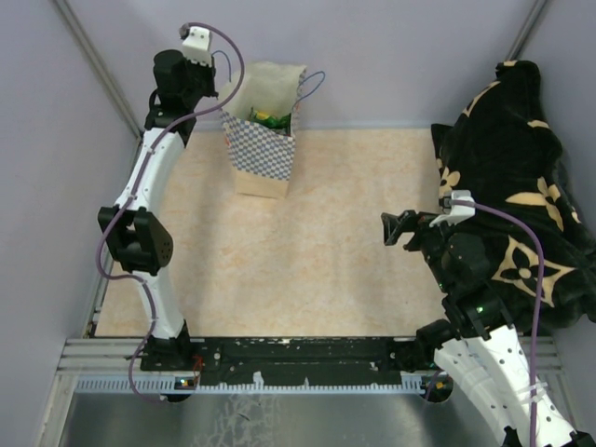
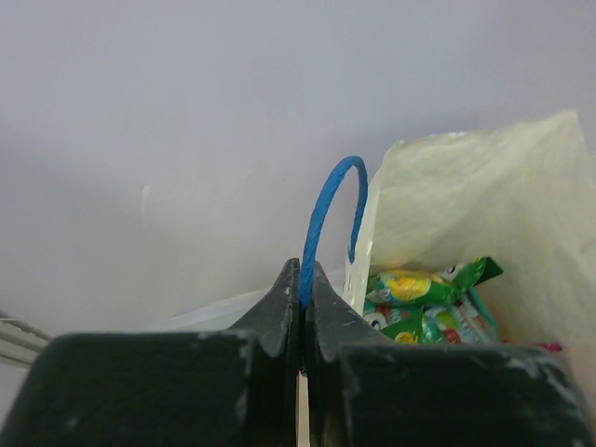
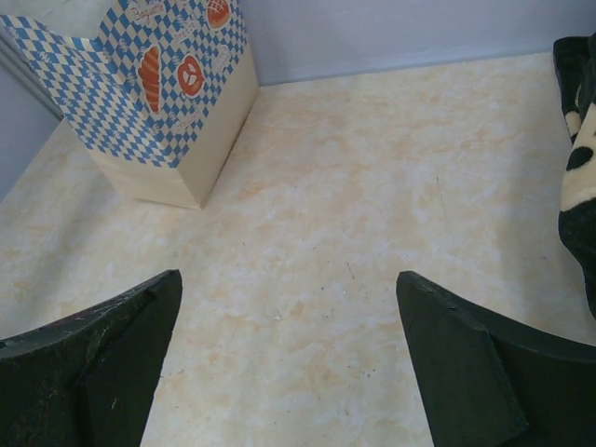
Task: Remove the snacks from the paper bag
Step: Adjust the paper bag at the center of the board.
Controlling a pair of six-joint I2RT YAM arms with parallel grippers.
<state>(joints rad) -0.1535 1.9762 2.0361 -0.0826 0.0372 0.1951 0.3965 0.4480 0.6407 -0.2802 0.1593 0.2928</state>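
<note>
The paper bag [image 1: 264,149] stands upright at the back of the table, cream with a blue-and-white checkered band; it also shows in the right wrist view [image 3: 168,102]. Green and teal snacks [image 2: 424,303] lie inside it, and show in the top view as a green patch [image 1: 270,118] in its mouth. My left gripper [image 2: 305,279] is shut on the bag's blue cord handle [image 2: 321,214] at the bag's left rim. My right gripper [image 3: 289,298] is open and empty, over the table at the right, well away from the bag.
A black-and-tan blanket [image 1: 521,186] is heaped along the right side, beside the right arm. Grey walls close in the back and left. The tan tabletop [image 1: 317,251] lies between the bag and the right gripper.
</note>
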